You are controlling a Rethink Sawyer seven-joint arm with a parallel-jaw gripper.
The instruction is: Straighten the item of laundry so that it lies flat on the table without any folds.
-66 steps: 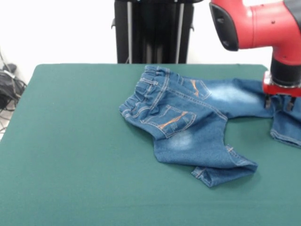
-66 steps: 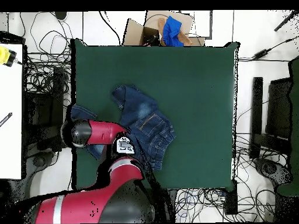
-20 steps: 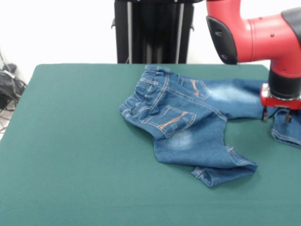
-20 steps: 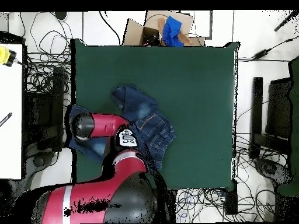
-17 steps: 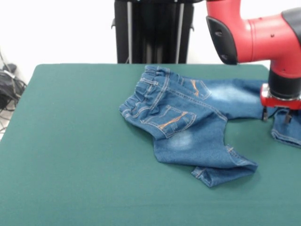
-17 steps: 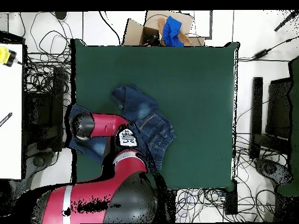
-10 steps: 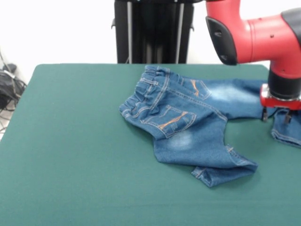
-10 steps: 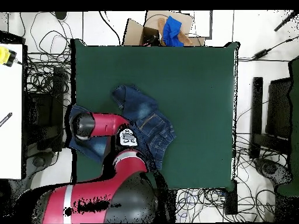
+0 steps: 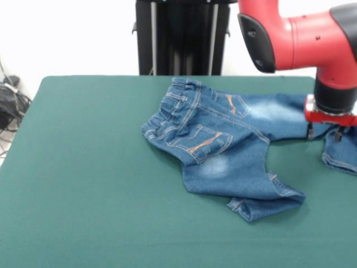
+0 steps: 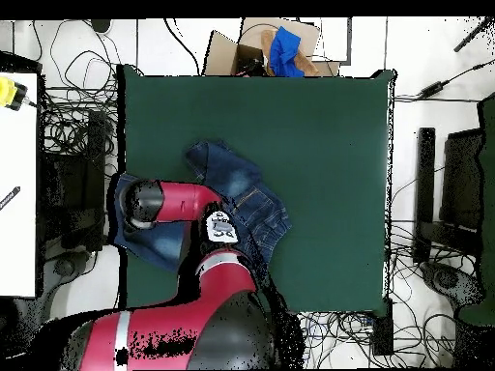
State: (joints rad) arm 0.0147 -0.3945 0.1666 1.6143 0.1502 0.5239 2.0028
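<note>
The jeans (image 9: 223,142) lie crumpled on the green surface (image 9: 83,167), right of its middle and toward the far side, waistband to the left. One leg is folded toward the near edge; the other runs to the right edge of the front view. There the gripper (image 9: 323,132) hangs over that leg; two fingers (image 9: 310,131) show wide apart, and they do not grip the cloth
</note>
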